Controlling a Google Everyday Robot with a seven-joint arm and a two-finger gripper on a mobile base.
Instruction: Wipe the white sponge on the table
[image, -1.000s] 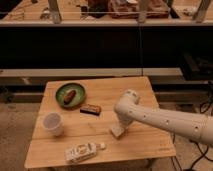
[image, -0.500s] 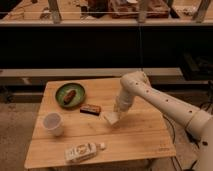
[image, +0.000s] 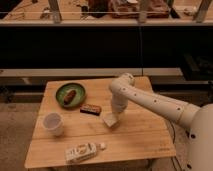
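A: So, where was the sponge (image: 109, 121) at that moment?

B: Flat on the tabletop (image: 145, 135), about mid-width, just right of the dark bar (image: 90, 109) and under the claw (image: 115, 114), which came down on it from above.

A: Was the claw clamped on it?

B: I couldn't tell. The claw's tip merged with the sponge, so it could have been gripping or merely pressing down.

A: What had changed?

B: A second before, the sponge lay nearer the front edge and farther right, with the arm (image: 150, 100) stretched low across the wood. Half a second before, it had slid back and left toward the bar, and the elbow had risen. By this moment it had barely shifted from that spot, and the arm stood arched over it.

A: Meaning?

B: The sponge had travelled with the claw across the wood, so I judged a wiping stroke was under way, perhaps at its far end. Nothing else had stirred: the plate (image: 61, 92), the cup (image: 53, 123) and the carton (image: 81, 152) sat where they had been.

A: Any worry?

B: The bar was near the sponge's left side, though apart from it. Another push that way could have nudged it, so I'd have expected the stroke to turn back toward the bare wood on the right.
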